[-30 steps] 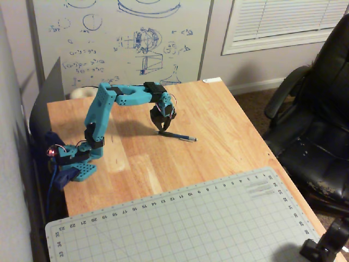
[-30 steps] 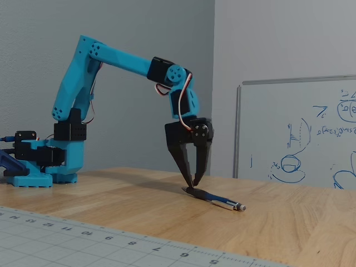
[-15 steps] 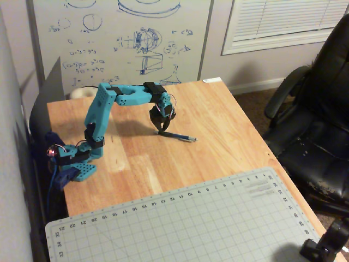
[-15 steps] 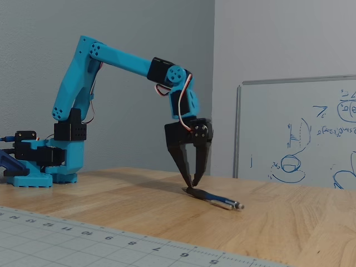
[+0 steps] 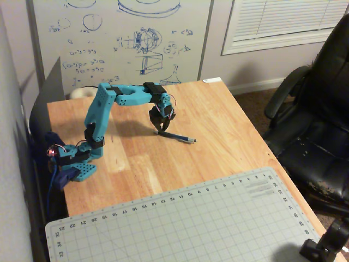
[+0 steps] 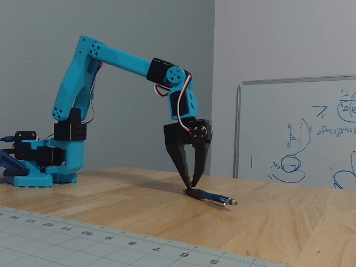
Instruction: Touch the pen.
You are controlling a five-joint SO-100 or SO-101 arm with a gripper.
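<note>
Since the fingers (image 6: 191,184) are being held closed, tips meeting at one point w/ nothing between them, contact is being made by the tip only, at the dark end of the pen (image 6: 211,196). In the low fixed view the tips are seeming to touch that end, or to be just above it; a gap cannot be told for sure. The pen is lying flat on the surface (image 6: 289,222), silvery end pointing away from the arm base. In the high fixed view the pen (image 5: 177,136) is lying near the middle of the surface (image 5: 234,136), w/ the fingers (image 5: 160,130) at its left end.

To do the step well, the push is probably being best kept light & straight down, b/c a thin round pen is likely rolling or sliding if it is pressed from the side.

The surface is light wood, bare around the pen. A grey cutting mat (image 5: 180,224) is lying at the near edge, well apart from the pen. A whiteboard (image 5: 120,38) w/ blue sketches is standing behind, a window blind (image 5: 283,22) is being seen beside it, & a black office chair (image 5: 316,109) is standing at the right.
</note>
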